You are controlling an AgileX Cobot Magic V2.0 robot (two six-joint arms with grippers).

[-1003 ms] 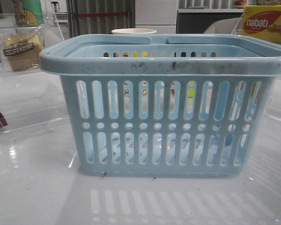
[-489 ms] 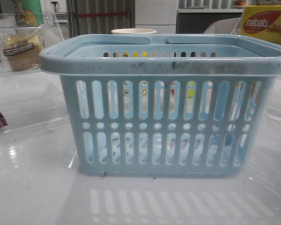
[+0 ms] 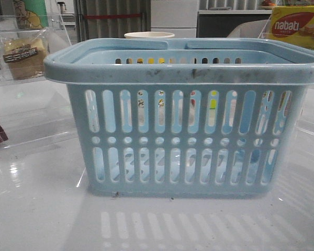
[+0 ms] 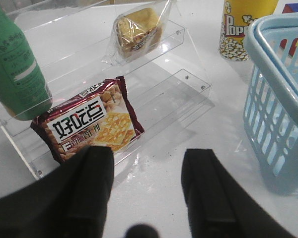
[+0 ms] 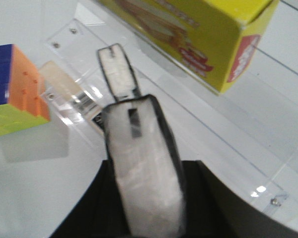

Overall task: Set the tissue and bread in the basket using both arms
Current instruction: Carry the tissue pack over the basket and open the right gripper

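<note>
We judge this the pick-up step: our right gripper (image 5: 149,208) is clamped on the tissue (image 5: 141,168), a pale, dark-edged pack standing up between its fingers, near the nabati box (image 5: 198,34). Our left gripper (image 4: 148,186) hangs spread wide and empty, with the bread (image 4: 137,27) well beyond it on the clear shelf (image 4: 188,82). Next, the left must reach the bread, and the right must carry the tissue over the blue basket (image 3: 183,68).

We see a glossy white table (image 3: 42,209) mirroring the scuffed plastic basket (image 3: 183,130). The bread (image 4: 136,29) sits in crinkly clear wrap on a clear acrylic shelf (image 4: 174,89); the cracker pack (image 4: 89,124) is shiny foil, and the nabati box (image 5: 203,34) smooth cardboard.
</note>
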